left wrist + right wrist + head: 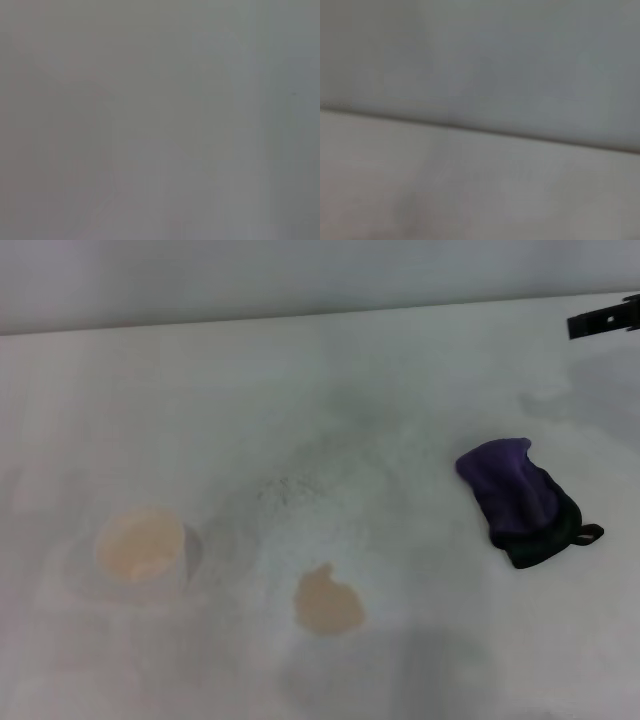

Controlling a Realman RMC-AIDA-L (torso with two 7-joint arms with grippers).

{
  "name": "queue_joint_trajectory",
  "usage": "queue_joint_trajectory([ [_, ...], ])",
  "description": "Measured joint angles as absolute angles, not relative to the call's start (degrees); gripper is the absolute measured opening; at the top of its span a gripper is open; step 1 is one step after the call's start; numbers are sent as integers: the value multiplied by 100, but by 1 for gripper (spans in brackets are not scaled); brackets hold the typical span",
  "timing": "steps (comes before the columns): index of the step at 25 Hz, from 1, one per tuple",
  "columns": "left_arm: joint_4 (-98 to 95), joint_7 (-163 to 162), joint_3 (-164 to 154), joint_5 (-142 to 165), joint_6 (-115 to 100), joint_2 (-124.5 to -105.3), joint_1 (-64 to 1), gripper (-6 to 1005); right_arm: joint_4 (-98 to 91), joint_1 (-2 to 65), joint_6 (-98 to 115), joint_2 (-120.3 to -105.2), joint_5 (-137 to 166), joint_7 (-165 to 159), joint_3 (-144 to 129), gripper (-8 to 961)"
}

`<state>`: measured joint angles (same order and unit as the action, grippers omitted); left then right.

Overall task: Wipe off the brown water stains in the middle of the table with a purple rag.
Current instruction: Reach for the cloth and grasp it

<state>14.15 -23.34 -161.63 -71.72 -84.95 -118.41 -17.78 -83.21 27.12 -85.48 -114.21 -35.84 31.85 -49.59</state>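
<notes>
1 purple rag (520,502) | 1 brown water stains (326,602) | 1 cup (141,545) | table (380,390)

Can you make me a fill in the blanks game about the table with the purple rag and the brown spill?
1. The purple rag lies on the ____ side of the brown water stains.
2. The round white cup stands on the ____ side of the stain.
3. The rag's edge and small loop are ____ in colour.
4. Nothing is touching the rag, so the stain on the table is not yet ____.

Missing words: right; left; black; wiped
</notes>
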Motion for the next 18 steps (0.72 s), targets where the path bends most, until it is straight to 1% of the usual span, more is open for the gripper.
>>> queue_joint_trajectory([
  [2,1443,-2339,-16186,-7168,-8480,-11845,-1814,875,-8268,2908,-8647,-11482,-3331,3011,-5112,849],
  [4,1448,-2340,-16193,-7158,-8479,-11847,-1832,875,-8196,3072,-8762,-11509,-3246,2832,-5305,849],
  [9,1450,-2342,-16197,-7164,-8456,-11848,-1869,875,-8065,3339,-8862,-11497,-2810,2251,-6096,848],
  [14,1450,-2332,-16198,-7165,-8447,-11848,-1892,875,-7756,3692,-8969,-11517,-2261,1790,-6824,848],
  [18,1450,-2322,-16198,-7147,-8444,-11856,-1893,875,-7674,3800,-9013,-11518,-2187,1486,-7194,848],
])
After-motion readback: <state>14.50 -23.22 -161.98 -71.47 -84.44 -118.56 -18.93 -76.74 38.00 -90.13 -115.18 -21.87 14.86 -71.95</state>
